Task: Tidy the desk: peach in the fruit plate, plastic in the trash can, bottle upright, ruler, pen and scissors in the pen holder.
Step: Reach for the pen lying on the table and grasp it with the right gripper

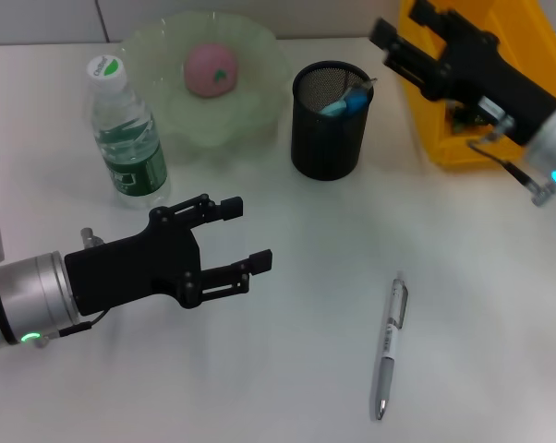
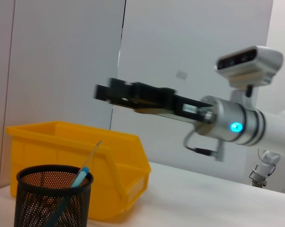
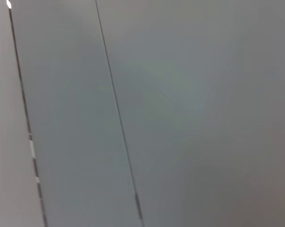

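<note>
While bottle [image 1: 126,129] stands upright, pen [image 1: 390,344] lies lengthwise

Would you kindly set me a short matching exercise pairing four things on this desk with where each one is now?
Things:
1. pink peach
2. silver pen
3. clear plastic bottle with green label
4. blue-handled item

Places:
A. lying flat on the white desk
B. in the black mesh pen holder
C. in the pale green fruit plate
D. standing upright beside the plate

Pairs: 1-C, 2-A, 3-D, 4-B
</note>
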Controlling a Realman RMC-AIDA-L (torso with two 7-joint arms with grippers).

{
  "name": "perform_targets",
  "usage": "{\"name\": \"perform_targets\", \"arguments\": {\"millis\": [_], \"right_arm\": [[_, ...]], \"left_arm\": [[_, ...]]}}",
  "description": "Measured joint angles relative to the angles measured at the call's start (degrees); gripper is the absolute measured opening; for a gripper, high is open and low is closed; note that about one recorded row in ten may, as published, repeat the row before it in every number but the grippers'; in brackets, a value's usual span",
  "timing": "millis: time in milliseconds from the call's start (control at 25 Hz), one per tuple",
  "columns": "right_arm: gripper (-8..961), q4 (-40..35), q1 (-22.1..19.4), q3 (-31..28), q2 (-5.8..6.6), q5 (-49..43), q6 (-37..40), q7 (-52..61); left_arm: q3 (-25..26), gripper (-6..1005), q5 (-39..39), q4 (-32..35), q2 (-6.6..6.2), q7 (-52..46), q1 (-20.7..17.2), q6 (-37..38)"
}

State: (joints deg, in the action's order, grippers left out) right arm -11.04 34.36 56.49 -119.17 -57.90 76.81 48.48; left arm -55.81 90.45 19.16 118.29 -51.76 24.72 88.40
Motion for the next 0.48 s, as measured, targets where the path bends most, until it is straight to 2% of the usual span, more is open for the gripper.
{"name": "perform_targets", "arguments": {"millis": [40, 320, 400, 440, 480], "right_arm": [[723, -2.21, -2.42, 0.19, 0.03, -2.16, 2.16, 2.87], [722, -4.76, -7.66, -0.16, 0.52, -8.25, 9.32, 5.90], [722, -5.05, -9.21, -0.27, 0.88, -10.02, 10.78, 5.89], [722, -5.25, -10.85, -0.39, 1.57, -11.90, 12.36, 5.83], [722, -5.25, -10.85, -0.39, 1.57, -11.90, 12.36, 5.83]], "left_arm": [[0.00, 783, 0.02, 0.01, 0.01, 0.00, 0.00, 0.02], [-0.07, 783, 0.17, 0.09, 0.09, 0.20, 0.05, 1.43], [-0.09, 783, 0.18, 0.09, 0.09, 0.31, 0.06, 1.78], [-0.27, 783, 0.18, 0.09, 0.07, 0.34, 0.07, 2.14], [-0.27, 783, 0.18, 0.09, 0.07, 0.34, 0.07, 2.14]]}}
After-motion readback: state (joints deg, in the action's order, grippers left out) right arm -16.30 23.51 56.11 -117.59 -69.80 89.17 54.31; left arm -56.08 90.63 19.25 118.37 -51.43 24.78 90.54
